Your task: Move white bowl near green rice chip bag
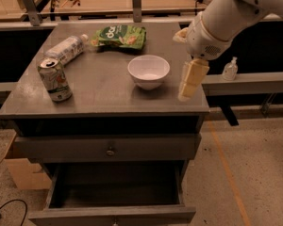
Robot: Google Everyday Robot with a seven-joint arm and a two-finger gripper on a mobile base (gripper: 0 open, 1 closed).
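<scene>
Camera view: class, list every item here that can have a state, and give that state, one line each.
white bowl: upright, resting on the tabletop, not gripped.
green rice chip bag: lying flat behind the bowl.
can: standing upright.
bottle: lying on its side.
upper drawer: shut.
bottom drawer: pulled open.
end effector: hanging right of the bowl, apart from it.

The white arm (240, 11) slants in from the upper right, and its bulky wrist (205, 41) sits just above the jaws. The cream gripper (189, 83) hangs below it, pointing down and tilted slightly left.
</scene>
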